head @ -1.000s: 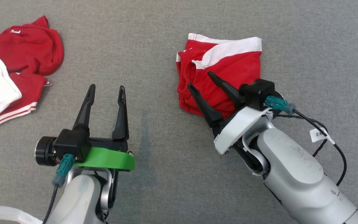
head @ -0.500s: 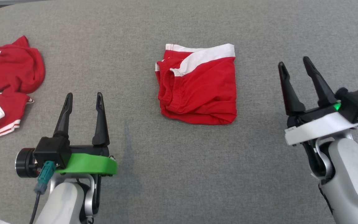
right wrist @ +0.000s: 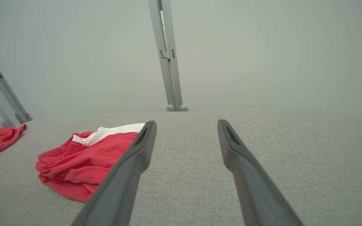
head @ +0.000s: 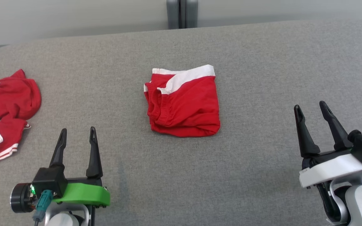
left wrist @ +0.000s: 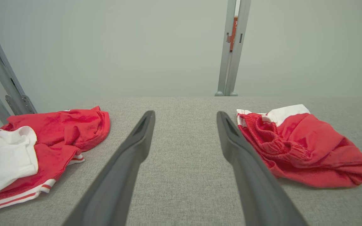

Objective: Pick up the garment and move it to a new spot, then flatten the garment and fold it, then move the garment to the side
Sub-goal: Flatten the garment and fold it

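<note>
Here the garment (head: 184, 106), a pair of red shorts with a white band, lies folded into a compact, nearly square packet in the middle of the head view, on the grey cloth table (head: 262, 62). The white band runs along its upper edge, the gathered waistband shows at its left side, and its lower edge is a rounded red fold. In the lower left of the frame is the left gripper (head: 78, 129), above a green collar (head: 83, 194). Its two dark fingers are spread wide and point up the frame, with nothing between them. In the lower right is the right gripper (head: 309, 105), on a white collar (head: 331, 169), also wide open and empty, its fingers leaning a little to the left. Both grippers are well apart from the garment, one at each side and lower in the frame. In the left wrist view the garment lies to the right of the fingers, in the right wrist view to the left of them. At the left edge of the head view lies a loose heap of clothes (head: 8, 100), red and white, well apart from the garment. At the top centre, behind the far edge of the table, a grey metal post (head: 182, 12) stands before a pale wall (head: 74, 15).
</note>
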### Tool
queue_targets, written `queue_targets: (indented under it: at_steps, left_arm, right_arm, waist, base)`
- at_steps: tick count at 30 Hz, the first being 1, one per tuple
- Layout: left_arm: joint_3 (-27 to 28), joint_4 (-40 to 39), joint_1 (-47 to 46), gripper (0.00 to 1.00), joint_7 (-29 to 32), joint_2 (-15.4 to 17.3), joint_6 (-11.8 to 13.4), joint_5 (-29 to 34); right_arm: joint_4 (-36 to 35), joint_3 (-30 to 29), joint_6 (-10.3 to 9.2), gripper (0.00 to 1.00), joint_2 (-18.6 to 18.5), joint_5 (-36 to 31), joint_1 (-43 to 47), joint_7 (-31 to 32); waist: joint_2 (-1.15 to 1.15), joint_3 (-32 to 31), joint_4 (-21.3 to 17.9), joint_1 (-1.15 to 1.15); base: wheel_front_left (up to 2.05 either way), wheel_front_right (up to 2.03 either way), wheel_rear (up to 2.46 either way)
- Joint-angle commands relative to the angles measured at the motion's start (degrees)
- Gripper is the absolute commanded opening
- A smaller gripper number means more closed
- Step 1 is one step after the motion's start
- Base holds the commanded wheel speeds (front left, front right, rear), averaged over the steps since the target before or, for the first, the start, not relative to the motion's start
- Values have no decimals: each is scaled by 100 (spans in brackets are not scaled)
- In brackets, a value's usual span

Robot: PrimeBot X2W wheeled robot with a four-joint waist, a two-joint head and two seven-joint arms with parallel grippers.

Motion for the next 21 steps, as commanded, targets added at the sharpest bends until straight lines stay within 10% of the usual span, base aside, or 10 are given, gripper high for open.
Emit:
queue_targets:
  at_steps: [1, 21]
  left_arm:
    - [-4, -3, 125, 100, 3, 47, 27, -25]
    - [-42, 92, 412, 100, 51, 115, 129, -113]
  right_arm:
    - [-68, -22, 0, 100, 34, -44, 142, 60]
    - [-566, -144, 0, 100, 156, -112, 705, 447]
  waist:
    - [0, -319, -119, 0]
    - [0, -629, -146, 0]
  base:
    - [0, 0, 0]
    - [0, 0, 0]
